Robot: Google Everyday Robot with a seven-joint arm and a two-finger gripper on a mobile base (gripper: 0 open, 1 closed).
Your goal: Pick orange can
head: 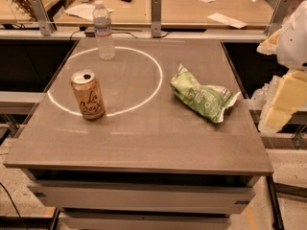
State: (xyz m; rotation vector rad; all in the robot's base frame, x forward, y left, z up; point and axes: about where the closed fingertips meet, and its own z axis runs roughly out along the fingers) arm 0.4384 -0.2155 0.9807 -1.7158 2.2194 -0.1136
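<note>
The orange can (pixel 88 94) stands upright on the left part of the grey table (pixel 144 143), on the edge of a white circle marked on the top. It is orange-tan with dark cursive "La Croix" lettering, and its silver top is open. My gripper (pixel 284 97) shows as white and pale yellow parts at the right edge of the camera view, beyond the table's right side and far from the can. Nothing is seen in it.
A clear plastic water bottle (pixel 104 31) stands at the back left of the table. A crumpled green-and-white snack bag (pixel 201 96) lies to the right of the circle. Behind the table are wooden desks (pixel 192 8) with papers and metal posts (pixel 156 16).
</note>
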